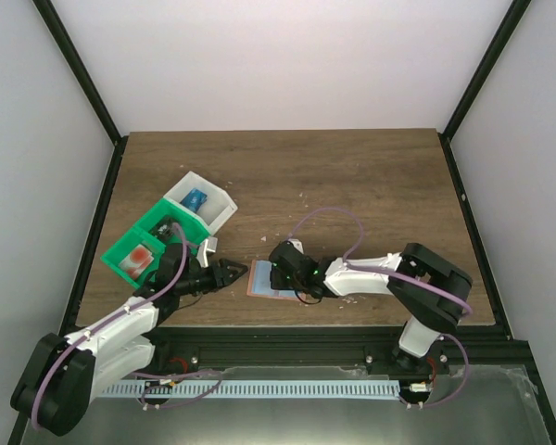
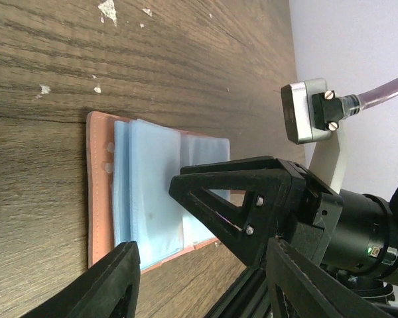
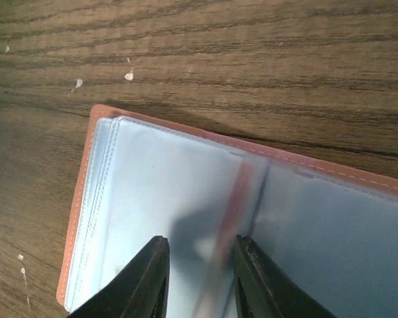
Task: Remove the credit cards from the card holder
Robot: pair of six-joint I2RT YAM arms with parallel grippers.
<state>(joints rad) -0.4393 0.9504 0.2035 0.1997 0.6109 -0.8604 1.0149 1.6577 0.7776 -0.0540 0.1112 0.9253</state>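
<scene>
Touching the glossy card holder (image 3: 166, 179), right end effector (image 3: 199, 244) barely parted (left (image 2: 200, 262) gapes, empty).

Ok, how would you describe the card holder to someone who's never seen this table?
On the wooden table, look near the front edge, about the middle. The card holder lies flat there: pale blue pages inside a salmon-orange border. Unlike the green tray and white tray to its left, it is thin and has no walls.
</scene>
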